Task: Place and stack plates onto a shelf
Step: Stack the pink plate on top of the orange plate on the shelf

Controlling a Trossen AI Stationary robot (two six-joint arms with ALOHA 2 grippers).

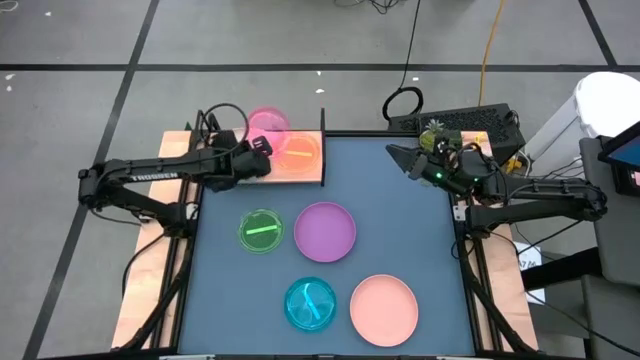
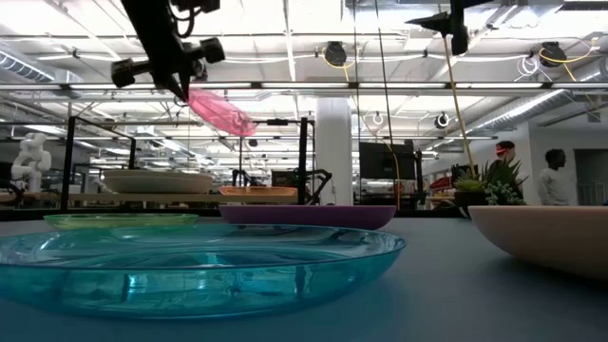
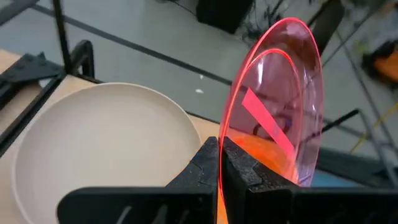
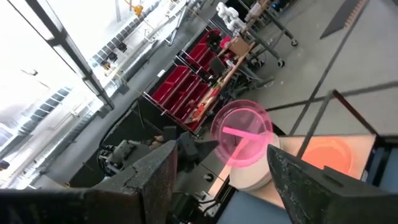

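My left gripper [image 1: 252,152] is over the shelf [image 1: 313,177] at the far left, shut on a clear magenta plate [image 1: 268,122] with a pink stripe. Below it a cream plate [image 3: 99,149] and an orange plate [image 1: 298,152] rest on the shelf board. On the blue tabletop lie a green plate [image 1: 260,230], a purple plate [image 1: 325,231], a teal plate [image 1: 311,304] and a salmon plate [image 1: 384,309]. My right gripper [image 1: 405,157] hangs open at the far right, holding nothing. My left gripper pinches the magenta plate's rim [image 3: 222,152] between its two fingers. The fingers come from the table's left, slanting down. The plate [image 2: 223,112] is lifted clear above the shelf and tilted moderately, its right side lower.
Thin black uprights [image 1: 323,132] stand at the shelf's ends. A potted plant [image 1: 433,132] and a keyboard [image 1: 470,121] sit beyond the far right corner. People stand in the room behind [image 2: 554,176]. Bare tabletop lies at the far right [image 1: 400,220].
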